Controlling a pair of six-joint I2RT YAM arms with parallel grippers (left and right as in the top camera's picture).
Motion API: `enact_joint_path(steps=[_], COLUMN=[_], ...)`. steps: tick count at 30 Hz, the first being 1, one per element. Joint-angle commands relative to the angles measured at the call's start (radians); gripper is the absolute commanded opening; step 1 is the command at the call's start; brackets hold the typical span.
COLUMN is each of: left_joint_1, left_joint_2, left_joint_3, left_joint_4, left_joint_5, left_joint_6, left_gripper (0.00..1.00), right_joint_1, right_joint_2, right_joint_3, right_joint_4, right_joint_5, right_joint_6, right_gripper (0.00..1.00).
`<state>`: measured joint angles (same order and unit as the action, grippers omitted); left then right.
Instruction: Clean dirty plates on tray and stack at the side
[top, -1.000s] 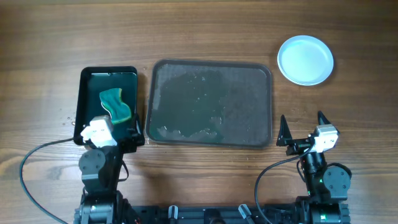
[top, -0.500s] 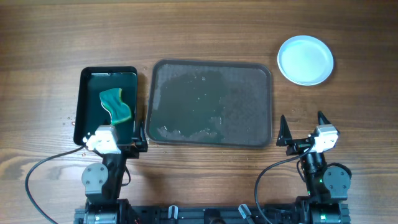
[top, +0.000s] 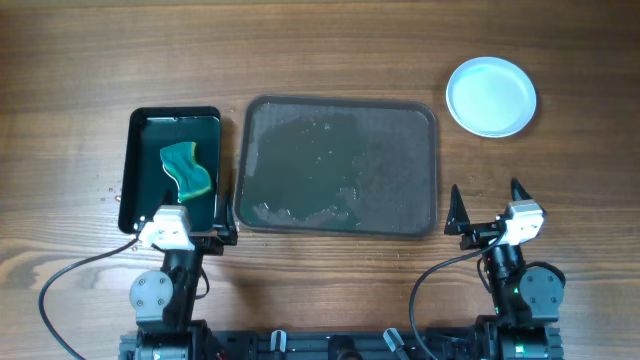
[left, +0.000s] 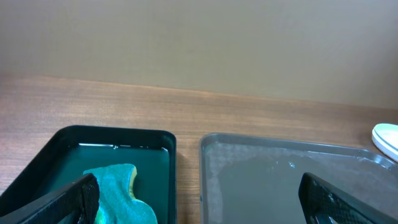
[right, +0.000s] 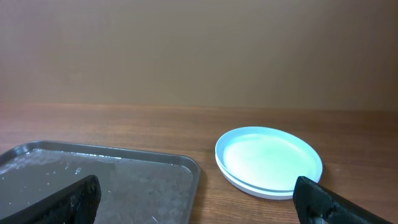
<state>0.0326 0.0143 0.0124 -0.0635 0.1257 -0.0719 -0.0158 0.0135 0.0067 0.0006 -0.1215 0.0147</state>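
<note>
White plates (top: 490, 96) stacked ahead-right of right pincer (top: 486, 200), close beside tray (top: 340, 99), itself bare and wet. Both pincers spread wide, gripping nothing. Sponge (top: 186, 168) just ahead of left pincer (top: 180, 237), lying in black tray (top: 175, 112). Task judged about done. Risk: toppling the stack by any careless outward swing of right pincer.

Warm brown with darker streaked grain on the bench (top: 330, 50). White with a faint pale blue-green cast on the plates (top: 490, 96). Dull grey-brown, mottled with pale wet blotches and droplets, on the tray (top: 390, 170). Glossy black on the small tray (top: 134, 170), tinted dark teal inside. Teal-green with a yellowish edge on the sponge (top: 186, 168). Black tips and white housing on the left end effector (left: 199, 183) and the right end effector (top: 486, 195).
</note>
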Motion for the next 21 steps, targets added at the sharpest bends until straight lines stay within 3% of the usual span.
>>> enact_joint_path(steps=[1,7,11,21], left_joint_1=[-0.005,-0.005,-0.005,-0.005], left_joint_2=[-0.011,-0.011,-0.011,-0.011], left_joint_3=[-0.006,-0.006,-0.007,-0.007], left_joint_4=[-0.004,-0.004,-0.015,-0.015], left_joint_5=[0.011,0.010,-0.098,-0.087], left_joint_6=[0.011,0.046,0.035,0.077], left_gripper=[1.00,1.00,1.00,1.00], right_joint_1=[0.004,0.004,0.004,0.004], right_joint_2=[-0.009,-0.009,-0.009,-0.009], right_joint_3=[-0.002,-0.002,-0.002,-0.002], right_joint_4=[0.005,0.005,0.005,0.005], right_joint_5=[0.021,0.021,0.021,0.021], right_joint_6=[0.011,0.011,0.011,0.011], right_gripper=[1.00,1.00,1.00,1.00])
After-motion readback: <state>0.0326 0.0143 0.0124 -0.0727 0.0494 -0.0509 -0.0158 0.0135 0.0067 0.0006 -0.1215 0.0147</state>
